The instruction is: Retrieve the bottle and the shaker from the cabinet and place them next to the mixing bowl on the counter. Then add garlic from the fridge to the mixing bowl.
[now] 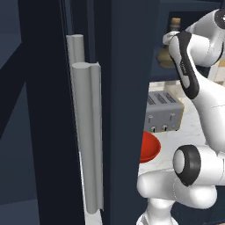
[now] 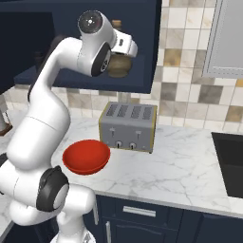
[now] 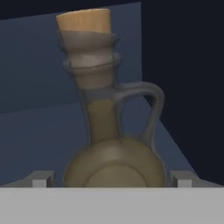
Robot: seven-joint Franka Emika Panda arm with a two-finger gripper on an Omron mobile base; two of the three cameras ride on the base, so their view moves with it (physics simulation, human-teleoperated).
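Note:
The olive-brown bottle (image 3: 114, 162) with a tan cork stands upright on the shelf of the navy cabinet (image 2: 142, 47). In the hand view it is close up and centred. My gripper (image 3: 113, 180) is open, its fingertips (image 3: 43, 179) flanking the round belly with a small gap on each side. From the base views the hand is reaching into the cabinet recess in front of the bottle (image 2: 118, 66) (image 1: 166, 57). The red mixing bowl (image 2: 86, 156) (image 1: 149, 147) sits on the white marble counter (image 2: 180, 166) below. The shaker is dimly visible in the cabinet, left of the bottle; the garlic and fridge are out of view.
A grey toaster (image 2: 128, 126) (image 1: 163, 112) stands behind and right of the bowl. A black sink (image 2: 230, 161) lies at the counter's right end. A tall dark panel with grey bar handles (image 1: 85, 132) stands close on the left.

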